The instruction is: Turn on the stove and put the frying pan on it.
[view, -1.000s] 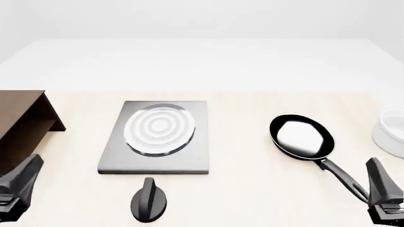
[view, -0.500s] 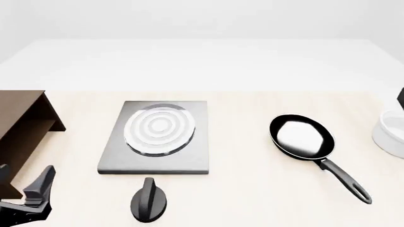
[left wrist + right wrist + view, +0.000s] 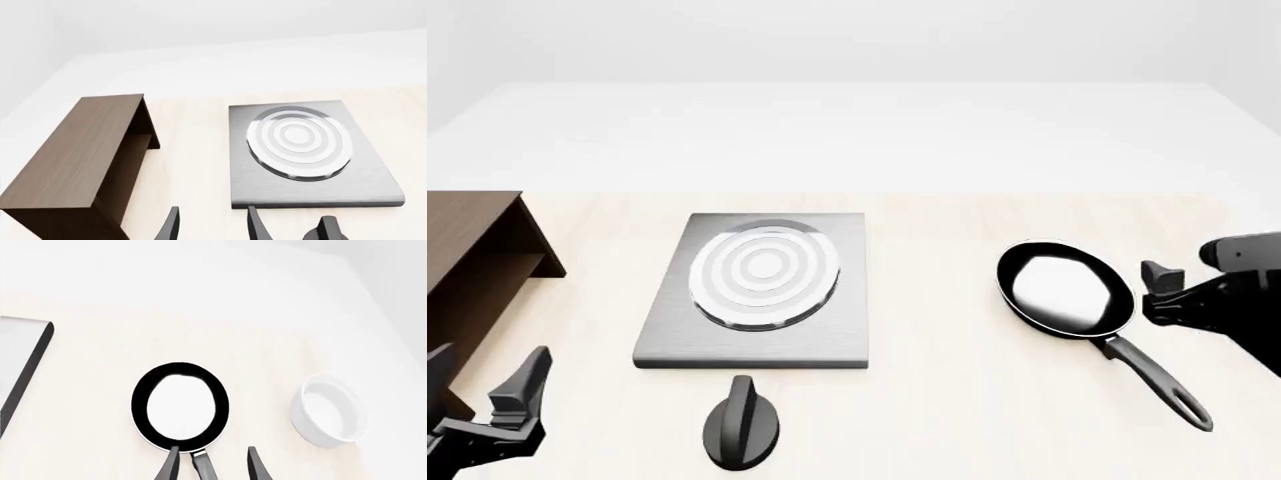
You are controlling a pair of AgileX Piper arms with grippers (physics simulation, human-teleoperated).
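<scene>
The stove (image 3: 754,330) is a flat grey slab with a ringed round burner (image 3: 761,272); its black oval knob (image 3: 742,425) lies in front of it. The frying pan (image 3: 1065,288) sits to the right, its long handle (image 3: 1154,380) pointing front-right. My left gripper (image 3: 483,375) is open and empty at the front left, left of the knob. In the left wrist view its fingers (image 3: 170,227) point toward the stove (image 3: 373,170). My right gripper (image 3: 1158,290) is open beside the pan's right rim. In the right wrist view (image 3: 210,460) its jaws straddle the handle (image 3: 203,467) where it joins the pan (image 3: 180,405).
A brown wooden cabinet (image 3: 474,260) stands at the left, close to my left gripper, and shows large in the left wrist view (image 3: 80,160). A white bowl (image 3: 330,410) stands just right of the pan.
My right gripper left the front right corner, went out of view, and now comes in from the right at the pan. My left gripper shifted slightly right. Pan, stove and knob have not moved.
</scene>
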